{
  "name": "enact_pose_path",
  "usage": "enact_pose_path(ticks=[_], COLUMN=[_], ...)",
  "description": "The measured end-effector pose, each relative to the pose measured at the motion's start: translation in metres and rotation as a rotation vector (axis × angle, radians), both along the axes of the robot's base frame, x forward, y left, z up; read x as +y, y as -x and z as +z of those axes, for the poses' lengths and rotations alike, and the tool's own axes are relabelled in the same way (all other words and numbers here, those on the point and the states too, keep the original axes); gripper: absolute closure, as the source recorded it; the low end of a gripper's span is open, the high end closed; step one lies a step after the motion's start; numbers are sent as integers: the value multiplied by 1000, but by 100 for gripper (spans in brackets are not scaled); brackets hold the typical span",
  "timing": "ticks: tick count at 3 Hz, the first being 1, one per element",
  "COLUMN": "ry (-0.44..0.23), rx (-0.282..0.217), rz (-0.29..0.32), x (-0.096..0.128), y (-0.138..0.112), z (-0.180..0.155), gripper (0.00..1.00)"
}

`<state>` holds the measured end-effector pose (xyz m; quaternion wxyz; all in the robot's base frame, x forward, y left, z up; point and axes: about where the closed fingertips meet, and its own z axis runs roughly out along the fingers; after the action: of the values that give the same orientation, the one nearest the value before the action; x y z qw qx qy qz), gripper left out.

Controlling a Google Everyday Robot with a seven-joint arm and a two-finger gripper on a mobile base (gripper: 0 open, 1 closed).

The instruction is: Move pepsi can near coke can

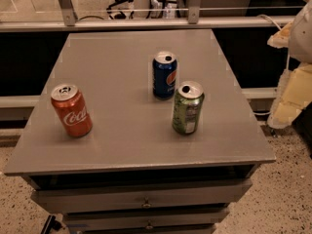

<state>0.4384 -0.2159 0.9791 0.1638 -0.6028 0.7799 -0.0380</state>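
Claw [291, 94] far right, beyond table [122, 145], touching no can; opening indiscernible. Pepsi can [165, 77] beside green can [187, 109], well apart from coke can [72, 111].

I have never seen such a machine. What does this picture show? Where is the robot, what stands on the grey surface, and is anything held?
This is one picture from the robot's only camera, looking down on a grey cabinet top with drawers below. The robot is a rolling base with one arm. Only a pale shape at the right edge shows: its gripper, beside the cabinet and away from the cans. Three cans stand upright: the coke can at the left, the pepsi can in the middle, and a green can close to it, nearer the camera. No can is held; all three rest on the top.
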Motion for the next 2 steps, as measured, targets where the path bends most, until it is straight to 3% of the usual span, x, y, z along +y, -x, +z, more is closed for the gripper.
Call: enact_pose_path(ticks=[1,2], ry=[0,-3], rx=[0,7], rz=[0,51], x=[0,6], y=[0,-3], z=[0,-1], gripper=[0,0])
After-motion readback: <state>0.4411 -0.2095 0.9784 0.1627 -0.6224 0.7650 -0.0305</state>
